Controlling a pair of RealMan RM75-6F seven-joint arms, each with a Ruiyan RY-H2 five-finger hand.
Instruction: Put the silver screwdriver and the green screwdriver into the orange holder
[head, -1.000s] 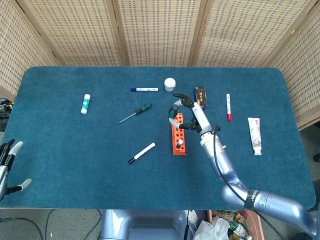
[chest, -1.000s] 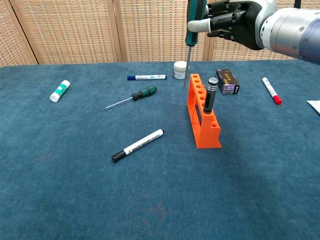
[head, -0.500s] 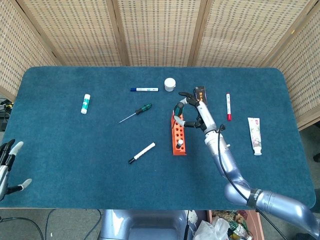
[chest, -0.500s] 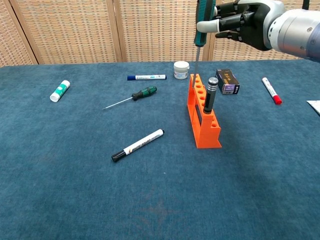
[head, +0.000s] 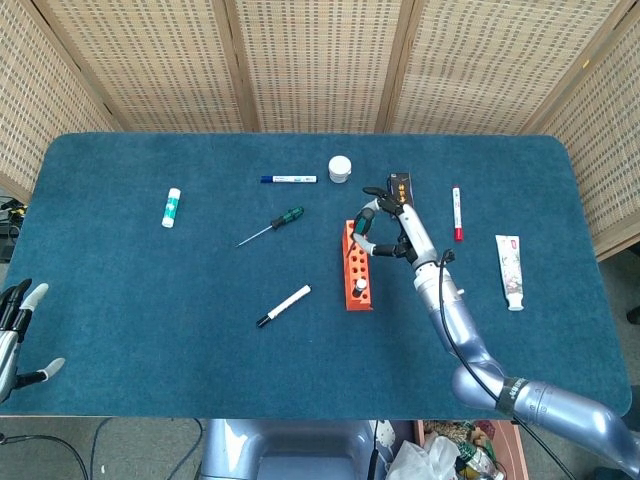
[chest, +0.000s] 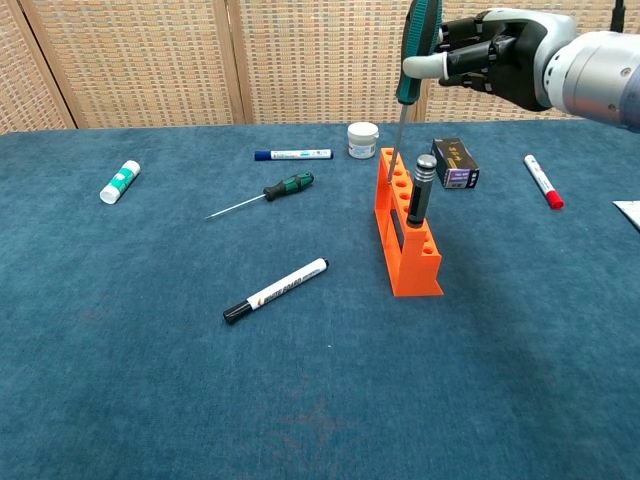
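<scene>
Gripping a green screwdriver (chest: 417, 50) upright in the right hand (chest: 497, 68), handle top cut off, tip meeting the orange holder (chest: 405, 226) already housing the silver screwdriver (chest: 421, 188), left hand (head: 15, 330) held spread above the counter (head: 150, 300) edge.

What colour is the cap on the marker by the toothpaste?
Red cap on the marker, clearest in the chest view.
</scene>
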